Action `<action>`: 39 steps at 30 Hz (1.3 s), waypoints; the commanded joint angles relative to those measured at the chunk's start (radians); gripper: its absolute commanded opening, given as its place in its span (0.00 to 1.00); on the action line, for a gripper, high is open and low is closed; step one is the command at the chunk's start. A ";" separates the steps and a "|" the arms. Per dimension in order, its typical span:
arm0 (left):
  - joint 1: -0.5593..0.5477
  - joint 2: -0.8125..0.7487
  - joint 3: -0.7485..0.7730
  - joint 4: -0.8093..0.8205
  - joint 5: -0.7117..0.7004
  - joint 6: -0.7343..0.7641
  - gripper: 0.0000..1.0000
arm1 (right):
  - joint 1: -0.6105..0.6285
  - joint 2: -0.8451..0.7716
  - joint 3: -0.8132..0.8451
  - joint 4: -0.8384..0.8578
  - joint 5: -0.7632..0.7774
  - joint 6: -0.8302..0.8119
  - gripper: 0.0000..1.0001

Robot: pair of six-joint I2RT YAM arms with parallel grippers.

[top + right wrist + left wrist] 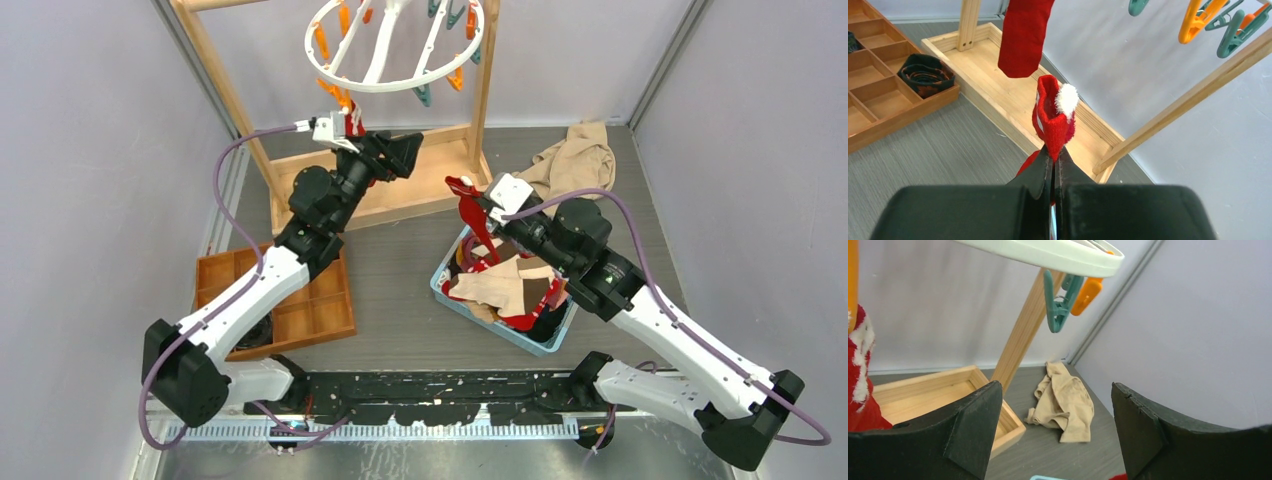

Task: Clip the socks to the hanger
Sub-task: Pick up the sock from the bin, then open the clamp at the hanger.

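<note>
One sock hung, another in my right pincer.
Far back, the wooden frame carries the hanger; a red sock hangs from an orange clip at its left edge. Nearer and to the right sits the blue bin of socks. My right pincer is clenched on a tufted red sock above the bin; my left pincer gapes, released, beside the hung sock.

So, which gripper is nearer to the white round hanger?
Left. The left gripper is open just below the hanger's rim, beside a hanging red sock. The right gripper is farther off, by the blue bin, holding another red sock.
</note>
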 commanded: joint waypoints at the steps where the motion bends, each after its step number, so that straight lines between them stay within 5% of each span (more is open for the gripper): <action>1: -0.023 0.067 0.029 0.179 -0.109 0.056 0.80 | -0.016 0.008 0.050 0.041 0.042 0.027 0.01; 12: -0.038 0.253 0.146 0.348 -0.156 0.114 0.80 | -0.025 0.005 0.046 0.071 0.028 0.069 0.01; 39: -0.039 0.394 0.351 0.361 -0.225 0.246 0.65 | -0.035 -0.002 0.032 0.087 0.010 0.077 0.01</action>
